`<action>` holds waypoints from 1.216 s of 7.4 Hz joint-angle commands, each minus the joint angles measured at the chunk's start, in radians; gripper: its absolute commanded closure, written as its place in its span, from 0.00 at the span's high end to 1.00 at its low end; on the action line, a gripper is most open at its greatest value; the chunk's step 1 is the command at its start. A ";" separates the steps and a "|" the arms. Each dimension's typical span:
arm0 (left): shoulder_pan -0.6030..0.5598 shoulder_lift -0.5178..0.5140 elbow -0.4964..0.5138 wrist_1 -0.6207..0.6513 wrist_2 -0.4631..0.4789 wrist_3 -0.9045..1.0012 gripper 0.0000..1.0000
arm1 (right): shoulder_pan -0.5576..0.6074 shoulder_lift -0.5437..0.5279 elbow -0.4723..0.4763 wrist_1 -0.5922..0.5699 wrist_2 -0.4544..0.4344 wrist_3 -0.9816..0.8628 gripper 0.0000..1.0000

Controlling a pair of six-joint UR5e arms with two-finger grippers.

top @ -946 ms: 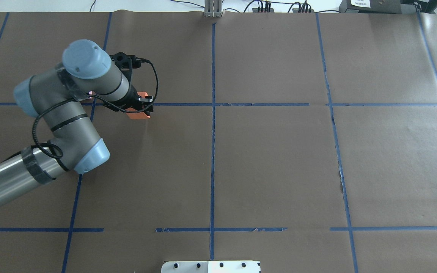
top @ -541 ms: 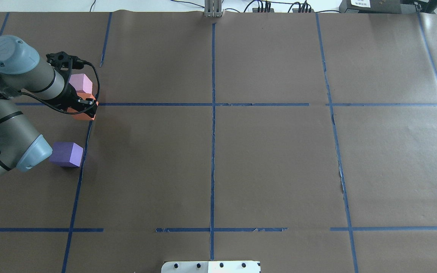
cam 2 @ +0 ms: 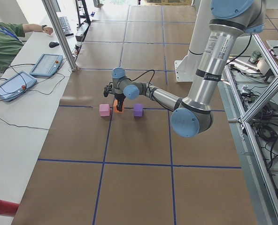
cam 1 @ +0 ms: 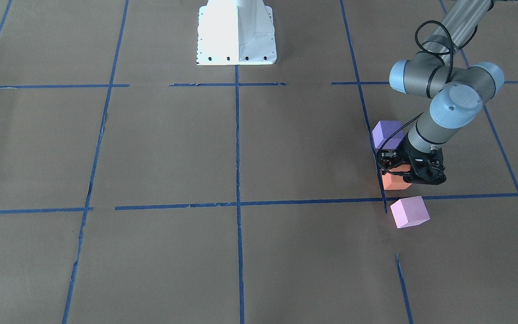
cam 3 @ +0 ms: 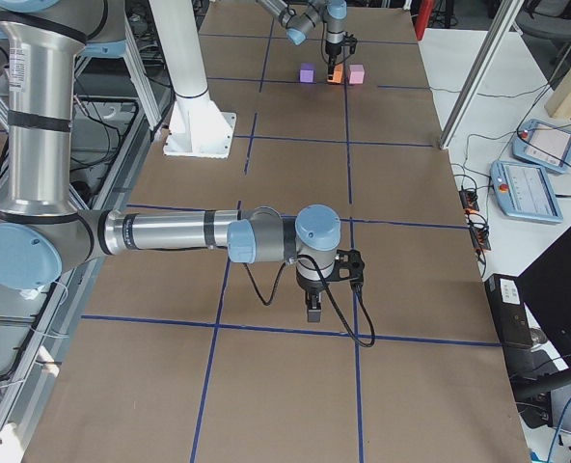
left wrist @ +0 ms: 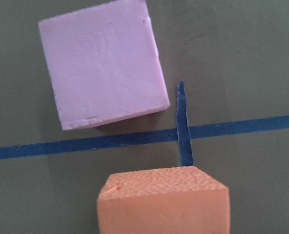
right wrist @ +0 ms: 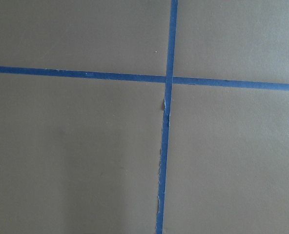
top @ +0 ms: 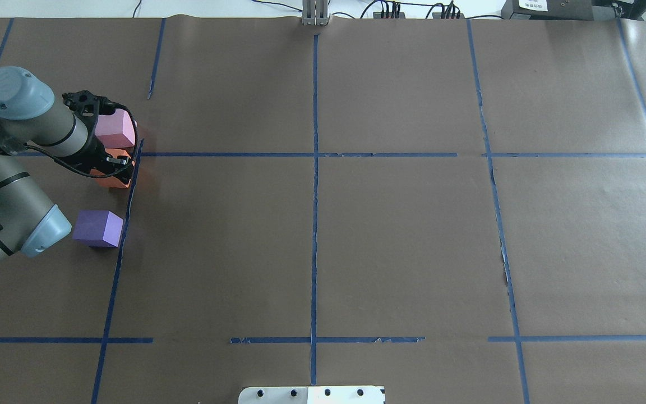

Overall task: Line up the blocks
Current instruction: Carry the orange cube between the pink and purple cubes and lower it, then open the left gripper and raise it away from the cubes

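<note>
the left pincer (top: 114,166), still pinching the small orange foam cube (top: 116,179), had swung it in between the pale pink foam cube (top: 114,130) just beyond and the violet foam cube (top: 97,228) behind; release seemed next.

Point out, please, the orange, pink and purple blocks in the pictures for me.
orange block (cam 1: 393,182), front-facing view, on its exposed side face.
pink block (left wrist: 105,63), left wrist view, on its top face.
purple block (top: 98,224), overhead view, on its top face.
</note>
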 commanded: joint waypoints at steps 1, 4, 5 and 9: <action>0.000 0.002 0.010 -0.018 -0.005 -0.006 0.99 | 0.000 0.000 0.000 0.000 0.000 0.000 1.00; -0.108 0.021 -0.027 -0.001 -0.086 0.013 1.00 | 0.000 0.000 0.000 0.000 0.000 0.000 1.00; -0.170 0.047 -0.065 0.042 -0.094 0.136 1.00 | 0.000 0.000 0.000 0.000 0.000 0.000 1.00; -0.499 0.108 -0.096 0.332 -0.169 0.756 1.00 | 0.000 0.000 -0.001 0.000 0.000 0.000 1.00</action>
